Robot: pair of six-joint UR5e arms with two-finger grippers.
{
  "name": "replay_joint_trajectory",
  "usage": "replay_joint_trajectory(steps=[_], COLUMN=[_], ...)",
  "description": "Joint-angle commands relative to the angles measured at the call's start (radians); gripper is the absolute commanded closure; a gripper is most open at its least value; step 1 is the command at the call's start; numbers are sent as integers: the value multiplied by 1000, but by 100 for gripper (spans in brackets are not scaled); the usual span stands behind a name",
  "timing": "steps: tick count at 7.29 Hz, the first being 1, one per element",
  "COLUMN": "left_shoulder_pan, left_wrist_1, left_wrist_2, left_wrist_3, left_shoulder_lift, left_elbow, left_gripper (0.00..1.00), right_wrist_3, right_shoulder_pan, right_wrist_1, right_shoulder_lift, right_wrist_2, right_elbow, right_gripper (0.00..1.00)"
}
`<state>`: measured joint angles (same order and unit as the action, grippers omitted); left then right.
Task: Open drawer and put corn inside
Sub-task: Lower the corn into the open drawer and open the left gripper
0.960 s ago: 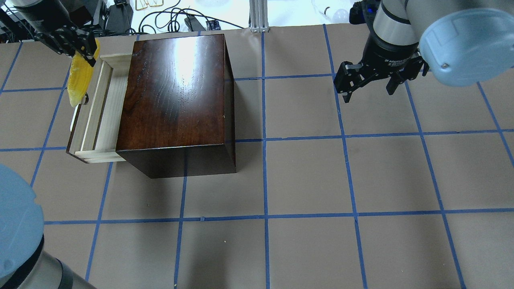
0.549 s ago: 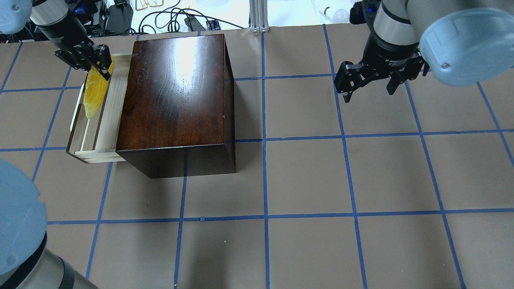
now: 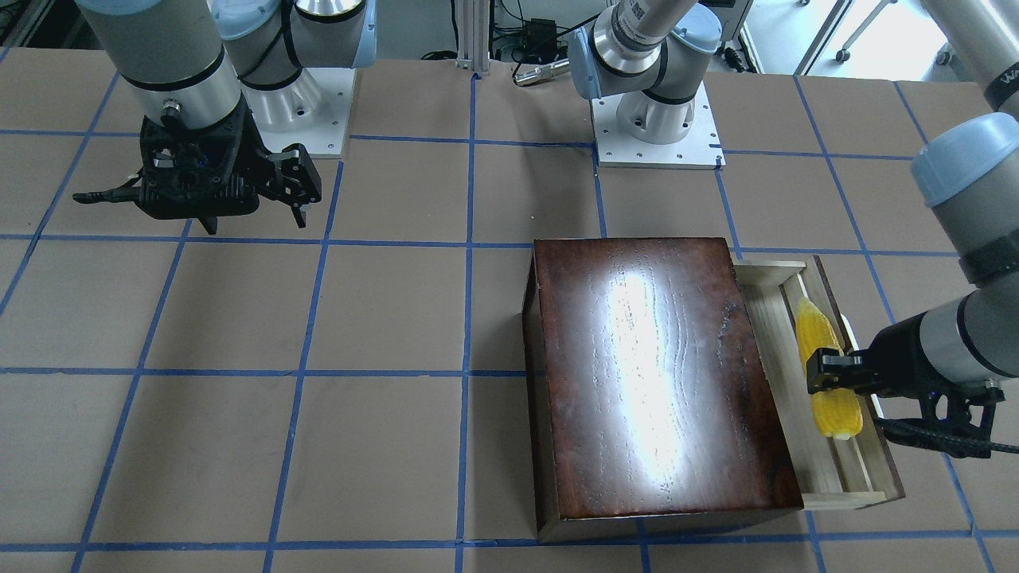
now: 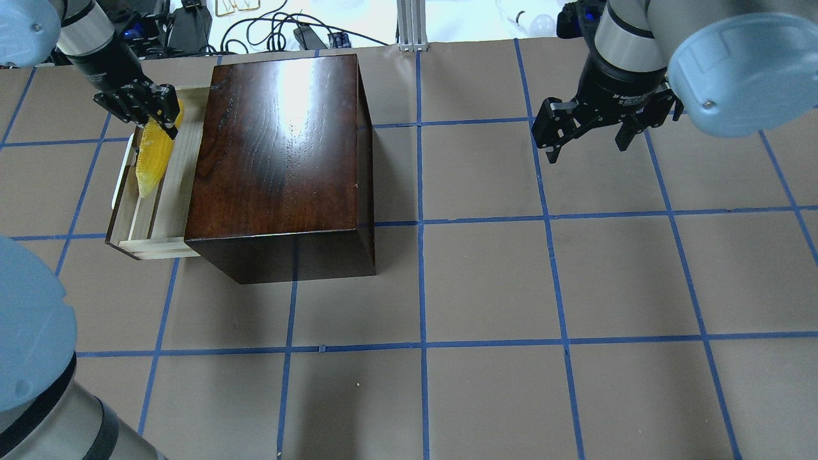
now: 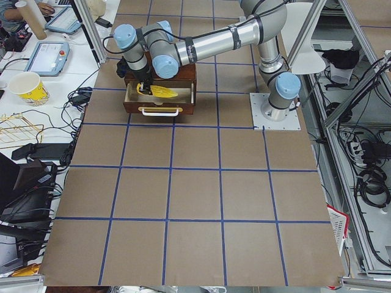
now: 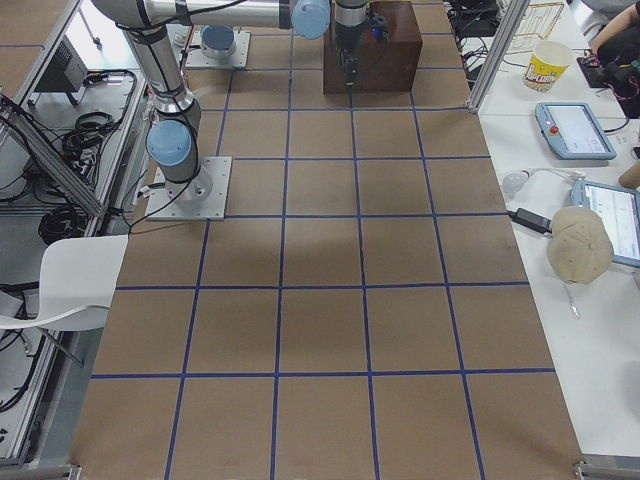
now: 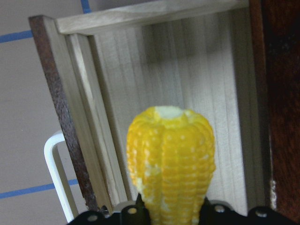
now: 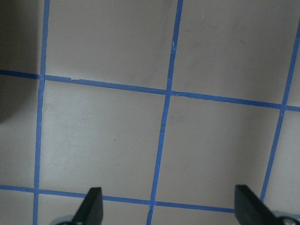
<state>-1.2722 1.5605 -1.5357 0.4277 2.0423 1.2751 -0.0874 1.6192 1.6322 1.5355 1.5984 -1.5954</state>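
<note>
The left pincer (image 4: 167, 121) has brought the corn (image 4: 153, 160) in over the open drawer (image 4: 156, 246), grasping its thick half, cob parallel to the drawer front, tip toward the robot; the right pincer (image 4: 588, 147) hangs released, well apart.

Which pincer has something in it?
The left pincer, shut on the corn over the open drawer. The right pincer is open and empty, over the table.

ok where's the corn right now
Overhead view, far left: the corn is clamped in the left gripper, over the tray of the pulled-out drawer, just left of the dark wooden box.
</note>
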Motion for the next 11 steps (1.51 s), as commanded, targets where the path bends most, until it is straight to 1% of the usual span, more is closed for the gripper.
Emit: replay_joint_trajectory(steps=[1,3,4,5,6,7,8,11], left_shoulder_pan=[2,2,1,2,4,4,4,-4], left_wrist_1=[-4,-13,-13,-16,-16,-11,-8,36], left_wrist_2=[5,3,8,6,2,5,5,-9], left_wrist_3=[-41,-38,-44,-43,-41,-43,-43,-66], left_shoulder_lift=[12,25,27,32,32,27,23,-46], left_elbow=[12,13,9,12,10,9,6,-31], left_gripper=[99,71,48,36,17,11,0,0], right_wrist_3=[0,0,0,0,0,0,0,0], right_shoulder_pan=[-1,2,2,2,2,2,2,-1], right_wrist_1=[0,0,0,0,0,0,0,0], right_shoulder_lift=[0,0,0,0,0,0,0,0], right_wrist_2=[0,0,0,0,0,0,0,0], right_elbow=[0,0,0,0,0,0,0,0], right_gripper=[0,0,0,0,0,0,0,0])
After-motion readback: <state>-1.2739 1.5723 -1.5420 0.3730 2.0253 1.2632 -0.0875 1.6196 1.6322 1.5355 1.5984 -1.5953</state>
